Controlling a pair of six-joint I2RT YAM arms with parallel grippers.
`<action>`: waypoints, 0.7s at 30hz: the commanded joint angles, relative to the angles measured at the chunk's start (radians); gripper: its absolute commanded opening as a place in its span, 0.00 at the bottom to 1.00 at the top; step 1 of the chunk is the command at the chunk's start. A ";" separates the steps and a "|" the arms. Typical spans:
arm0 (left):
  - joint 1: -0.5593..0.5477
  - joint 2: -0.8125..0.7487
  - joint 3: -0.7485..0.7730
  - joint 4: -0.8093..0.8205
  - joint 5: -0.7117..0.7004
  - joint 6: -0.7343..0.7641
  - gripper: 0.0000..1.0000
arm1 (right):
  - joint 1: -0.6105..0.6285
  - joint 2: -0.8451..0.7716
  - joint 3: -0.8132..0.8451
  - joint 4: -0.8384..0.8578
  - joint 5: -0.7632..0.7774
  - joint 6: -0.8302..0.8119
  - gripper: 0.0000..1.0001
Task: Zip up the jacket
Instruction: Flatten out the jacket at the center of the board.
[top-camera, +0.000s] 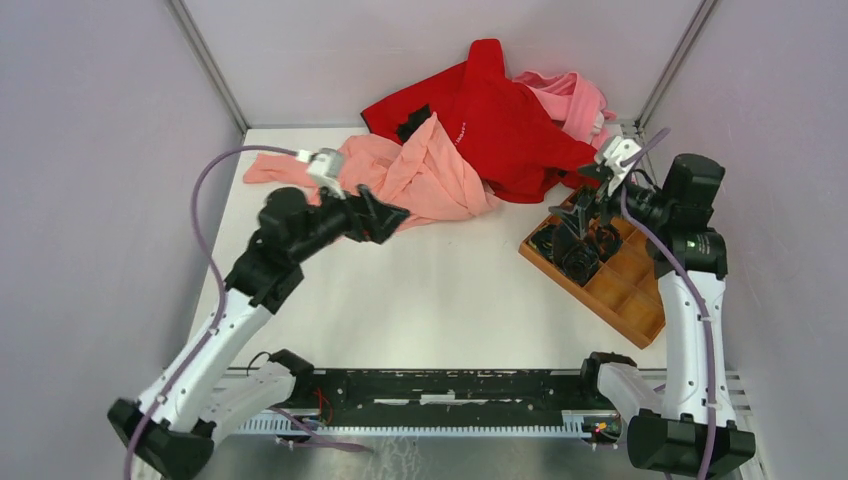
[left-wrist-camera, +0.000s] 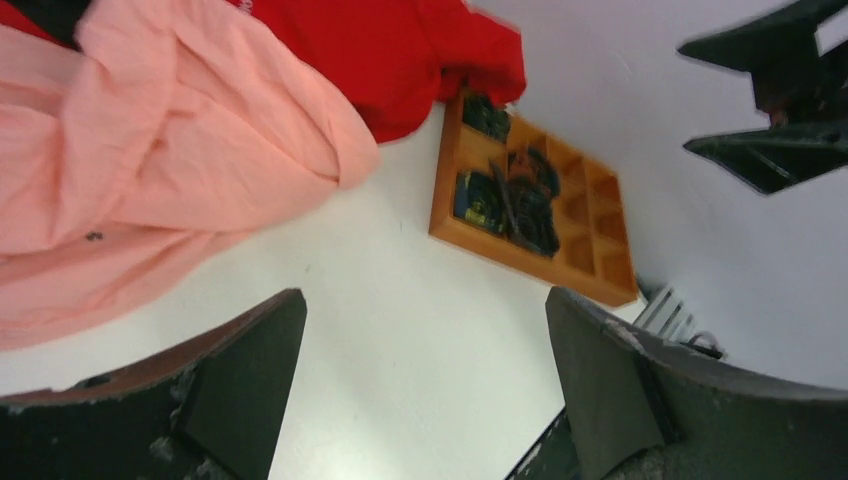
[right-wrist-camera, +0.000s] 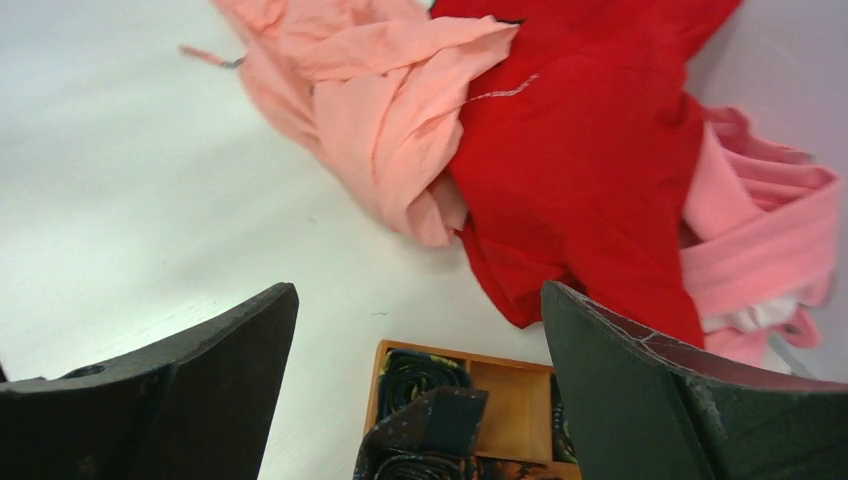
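The salmon-pink jacket (top-camera: 420, 175) lies crumpled at the back of the table, its right side resting on a red garment. It also shows in the left wrist view (left-wrist-camera: 150, 170) and the right wrist view (right-wrist-camera: 380, 90). My left gripper (top-camera: 395, 215) is open and empty, just in front of the jacket's near edge; its jaws (left-wrist-camera: 425, 300) frame bare table. My right gripper (top-camera: 578, 232) is open and empty, above the far-left corner of a wooden tray, well to the right of the jacket; its jaws (right-wrist-camera: 418, 290) stand wide apart. No zipper is clearly visible.
A bright red garment (top-camera: 500, 120) lies partly under the jacket's right side, with a paler pink garment (top-camera: 578, 98) behind it. A wooden compartment tray (top-camera: 625, 290) holding rolled ties stands at the right. Walls close in on three sides.
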 joint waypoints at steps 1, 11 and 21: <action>-0.332 0.163 0.198 -0.222 -0.522 0.282 0.97 | -0.003 -0.021 -0.094 -0.022 -0.149 -0.203 0.98; -0.348 0.439 0.297 -0.166 -0.523 0.398 1.00 | -0.003 -0.097 -0.408 0.163 -0.120 -0.160 0.98; -0.057 0.894 0.631 -0.198 -0.275 0.445 0.97 | -0.004 -0.073 -0.503 0.247 -0.159 -0.132 0.98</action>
